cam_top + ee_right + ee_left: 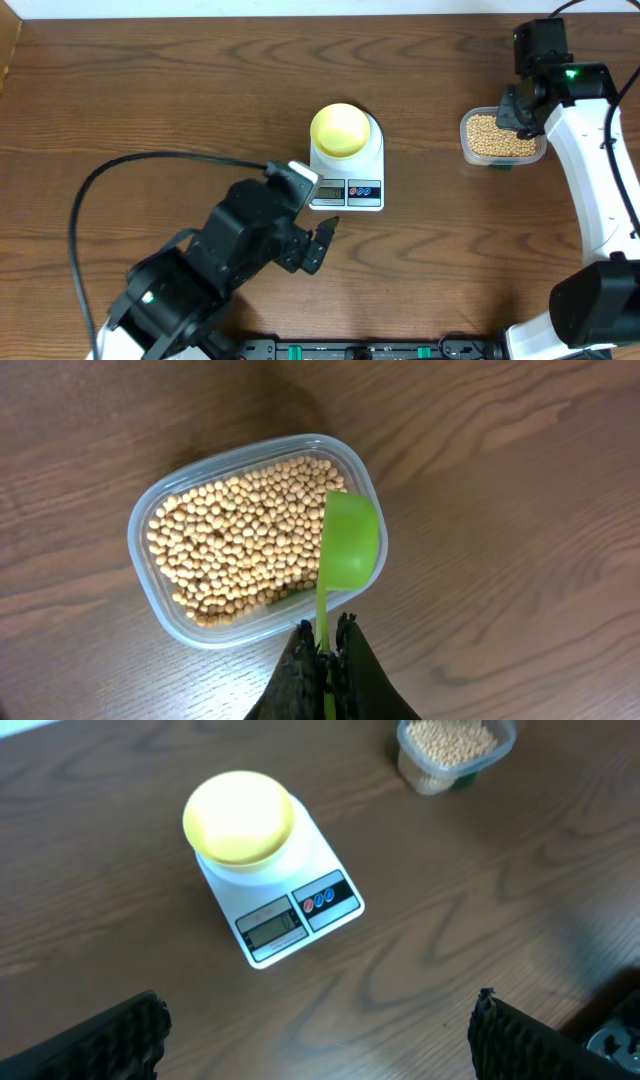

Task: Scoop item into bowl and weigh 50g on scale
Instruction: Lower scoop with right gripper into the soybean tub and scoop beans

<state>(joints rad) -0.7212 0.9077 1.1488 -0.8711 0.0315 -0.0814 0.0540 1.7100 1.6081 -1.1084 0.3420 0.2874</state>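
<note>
From overhead, the scale (346,172) sits near the middle of the tabletop (150,90), its display facing the near edge. The bowl (342,130) stands on the scale's back part and looks empty. A clear tub (468,148) of beans (495,135) lies toward the far right corner, with the right fingers (518,108) over its rim. The left fingers (322,240) hover high over the table, well clear of the scale, not touching it.

The left wrist view shows the left fingers (120,1040) spread wide with nothing between them, and the bowl (238,818) on the scale (300,910) ahead.

In the right wrist view, the right fingers (300,680) pinch the handle of a green scoop (350,540), whose cup sits over the tub's (150,595) rim, partly above the beans (240,540).
</note>
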